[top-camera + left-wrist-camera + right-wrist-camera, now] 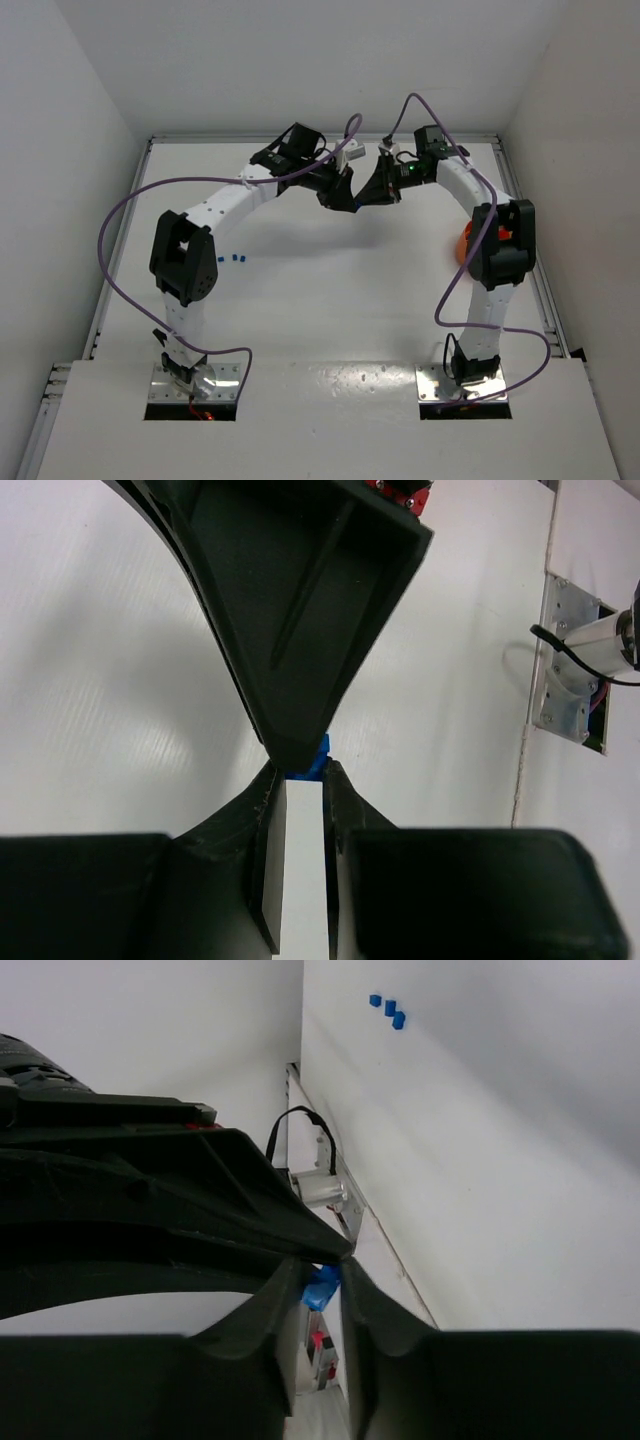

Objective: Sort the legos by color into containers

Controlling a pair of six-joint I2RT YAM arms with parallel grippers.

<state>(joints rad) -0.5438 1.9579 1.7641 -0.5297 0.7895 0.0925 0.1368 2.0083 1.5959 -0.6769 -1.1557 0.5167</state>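
Note:
My two grippers meet tip to tip above the far middle of the table, the left gripper (343,196) facing the right gripper (370,194). In the left wrist view my left gripper (303,772) pinches a small blue lego (314,761) at its fingertips, and the right gripper's black finger (300,630) presses on it from above. In the right wrist view my right gripper (322,1275) is closed on the same blue lego (322,1288). Three blue legos (232,259) lie on the table by the left arm; they also show in the right wrist view (387,1008). The orange tub (463,245) is mostly hidden behind the right arm.
White walls enclose the table on three sides, with a raised rail (548,300) along the right edge. The arm bases (195,385) sit at the near edge. Purple cables (120,220) loop beside both arms.

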